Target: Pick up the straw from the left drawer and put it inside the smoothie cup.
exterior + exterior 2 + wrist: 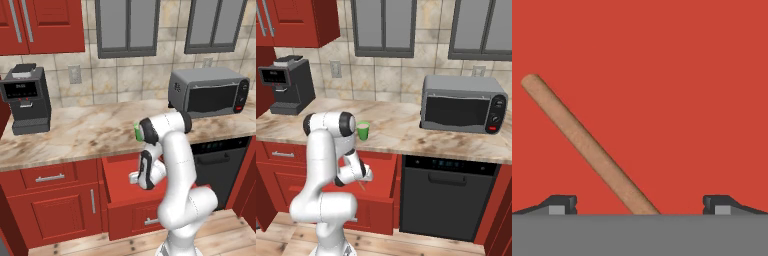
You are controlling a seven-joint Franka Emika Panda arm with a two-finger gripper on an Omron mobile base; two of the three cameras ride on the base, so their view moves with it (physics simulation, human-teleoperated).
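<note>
The left drawer [120, 172] stands pulled open below the counter, red inside. My hand is lowered into it, and its flat red floor [677, 90] is the backdrop of the hand view. The tan straw [587, 145] lies on that floor, running diagonally from the upper left down to between my fingertips [562, 204]. My gripper [640, 207] is open, with the straw's near end in the gap, not gripped. A short piece of the straw [361, 186] shows under my hand in the right base view. The green smoothie cup [363, 130] stands upright on the counter above the drawer, half hidden by my arm in the left base view [136, 131].
A black coffee machine [26, 97] stands at the counter's left and a grey microwave [209, 92] at its right. A black dishwasher [448, 195] sits right of the open drawer. A narrower closed drawer with a silver handle [49, 177] is to its left.
</note>
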